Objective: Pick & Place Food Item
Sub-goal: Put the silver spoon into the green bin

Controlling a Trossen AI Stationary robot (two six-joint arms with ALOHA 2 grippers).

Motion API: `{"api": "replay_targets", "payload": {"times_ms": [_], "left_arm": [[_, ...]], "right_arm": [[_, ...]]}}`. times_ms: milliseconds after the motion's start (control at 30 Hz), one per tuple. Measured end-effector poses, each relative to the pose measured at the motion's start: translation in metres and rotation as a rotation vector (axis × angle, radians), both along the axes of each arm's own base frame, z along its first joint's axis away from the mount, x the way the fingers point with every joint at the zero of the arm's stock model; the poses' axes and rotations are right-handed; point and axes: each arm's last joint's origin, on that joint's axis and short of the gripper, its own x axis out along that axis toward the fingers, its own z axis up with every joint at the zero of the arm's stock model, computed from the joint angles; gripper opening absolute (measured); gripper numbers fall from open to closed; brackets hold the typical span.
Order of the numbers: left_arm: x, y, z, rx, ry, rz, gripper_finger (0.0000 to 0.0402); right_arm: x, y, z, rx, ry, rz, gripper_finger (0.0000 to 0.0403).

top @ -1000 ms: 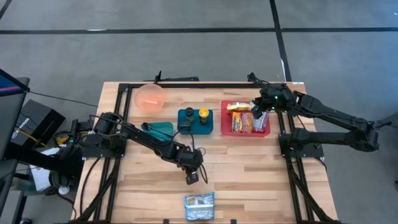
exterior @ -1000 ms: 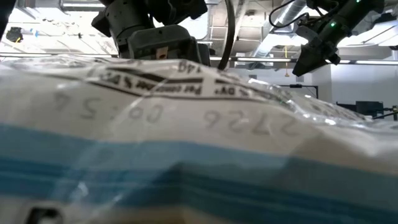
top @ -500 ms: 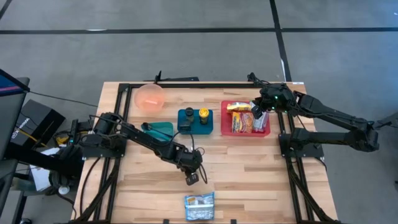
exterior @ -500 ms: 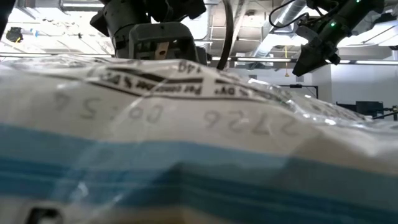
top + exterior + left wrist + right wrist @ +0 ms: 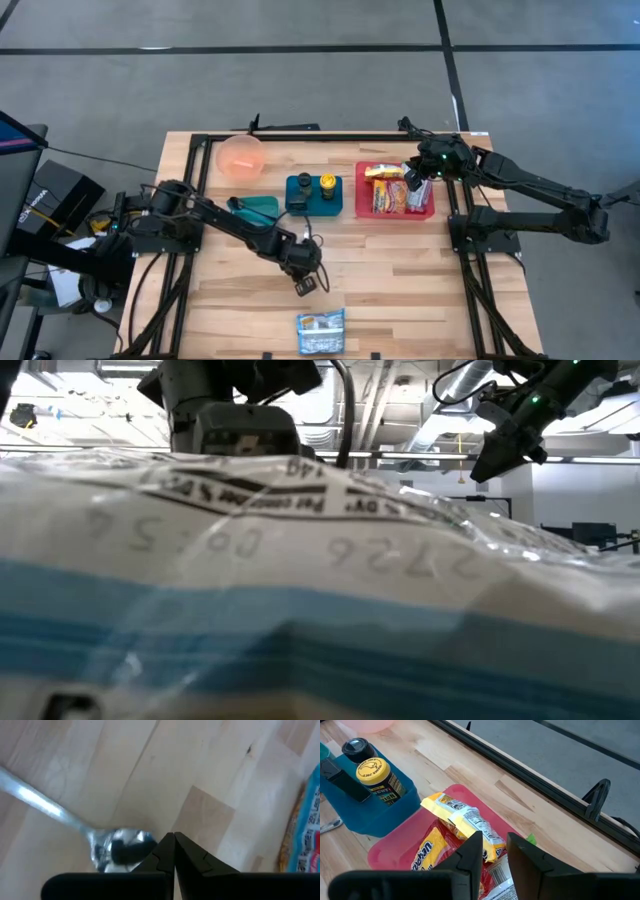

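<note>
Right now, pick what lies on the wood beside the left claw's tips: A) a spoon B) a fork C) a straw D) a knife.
A: the left wrist view shows a metal spoon on the table, its bowl beside the shut left claw.

One red tray [image 5: 428, 211] of several snack packets [image 5: 465, 820], one blue packet [image 5: 321, 332], one pink bowl [image 5: 240, 156], two bottles [image 5: 327, 186], one spoon [image 5: 75, 822].

Two dark jointed arms — black cables, green light on right wrist.
</note>
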Motion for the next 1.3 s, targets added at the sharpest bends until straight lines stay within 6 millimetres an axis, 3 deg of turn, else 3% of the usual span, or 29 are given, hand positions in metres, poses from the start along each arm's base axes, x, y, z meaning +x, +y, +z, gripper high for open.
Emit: {"api": "replay_targets", "payload": {"times_ms": [400,733,1033,1300], "left_arm": [[-0.008,0.000,0.026,-0.002,-0.045,0.072,0.0000],[0.003,-0.002,0.032,0.058,-0.197,-0.051,0.0000],[0.002,-0.001,0.031,0.094,-0.200,-0.059,0.0000],[-0.012,0.004,0.008,0.085,-0.131,0.019,0.0000]], "right_arm": [[0.000,0.000,0.000,0.000,0.000,0.000,0.0083],[0.000,0.000,0.000,0.000,0.000,0.000,0.0083],[0.000,0.000,0.000,0.000,0.000,0.000,0.0083],[0.000,0.000,0.000,-0.001,-0.001,0.000,0.0083]]}}
